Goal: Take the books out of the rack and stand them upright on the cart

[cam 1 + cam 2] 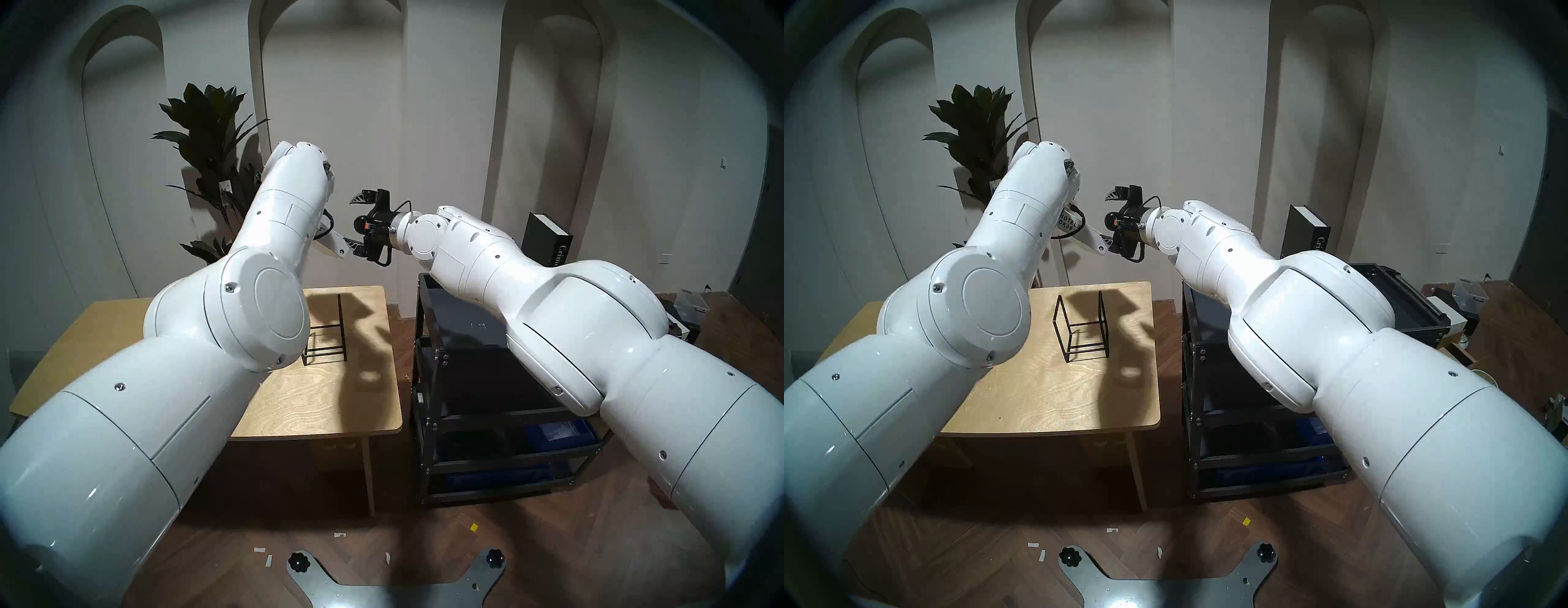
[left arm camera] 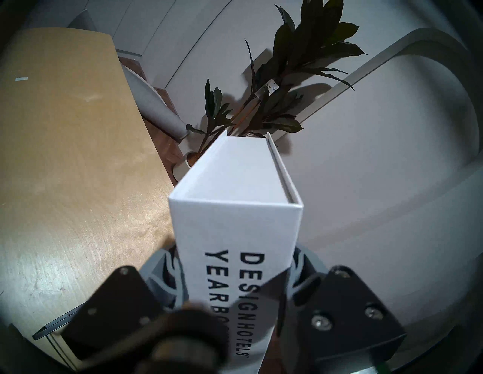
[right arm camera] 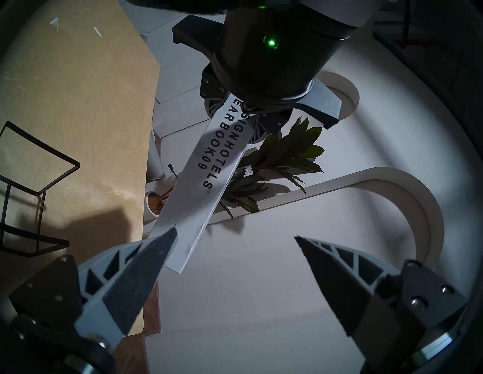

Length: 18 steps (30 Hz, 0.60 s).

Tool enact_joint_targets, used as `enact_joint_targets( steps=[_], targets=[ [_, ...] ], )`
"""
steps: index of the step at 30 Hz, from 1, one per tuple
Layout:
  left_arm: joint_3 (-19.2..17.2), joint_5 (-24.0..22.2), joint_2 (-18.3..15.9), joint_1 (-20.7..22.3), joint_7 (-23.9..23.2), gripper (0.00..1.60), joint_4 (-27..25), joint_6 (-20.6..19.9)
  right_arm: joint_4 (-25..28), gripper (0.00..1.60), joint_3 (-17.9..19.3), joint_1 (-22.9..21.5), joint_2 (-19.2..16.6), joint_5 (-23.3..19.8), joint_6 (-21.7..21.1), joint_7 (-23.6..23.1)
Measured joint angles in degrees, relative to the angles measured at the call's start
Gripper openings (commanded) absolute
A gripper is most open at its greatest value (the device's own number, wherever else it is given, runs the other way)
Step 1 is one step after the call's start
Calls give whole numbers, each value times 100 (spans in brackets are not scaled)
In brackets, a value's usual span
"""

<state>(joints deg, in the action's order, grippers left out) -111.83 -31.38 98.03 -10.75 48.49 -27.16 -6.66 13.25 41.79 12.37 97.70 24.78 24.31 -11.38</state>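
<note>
left gripper [image 2: 236,290] clamps white book [image 2: 235,203] by spine end, midair past table's [image 1: 1047,407] far edge | right gripper [image 3: 235,250] wide open, empty, ready for handover | rack [image 1: 1083,329] empty | dark book [image 1: 1303,233] upright at cart's [image 1: 1412,314] far edge

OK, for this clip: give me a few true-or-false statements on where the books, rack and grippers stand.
1. The rack on the wooden table holds no books. True.
2. The left gripper is shut on the white book. True.
3. The right gripper is clamped on that book. False: its jaws stand open, one fingertip beside the book's free end.
4. The dark book lies flat on the table. False: it stands upright on the cart.
5. Both books are on the cart. False: the white one is held in the air.
</note>
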Motion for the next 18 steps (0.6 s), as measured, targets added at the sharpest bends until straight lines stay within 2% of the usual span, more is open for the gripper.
enact_joint_targets(
  steps=[18],
  targets=[
    [237,174,216,27,372,0,-25,377,-163,160,42,22,180,-14,-273,153]
  ],
)
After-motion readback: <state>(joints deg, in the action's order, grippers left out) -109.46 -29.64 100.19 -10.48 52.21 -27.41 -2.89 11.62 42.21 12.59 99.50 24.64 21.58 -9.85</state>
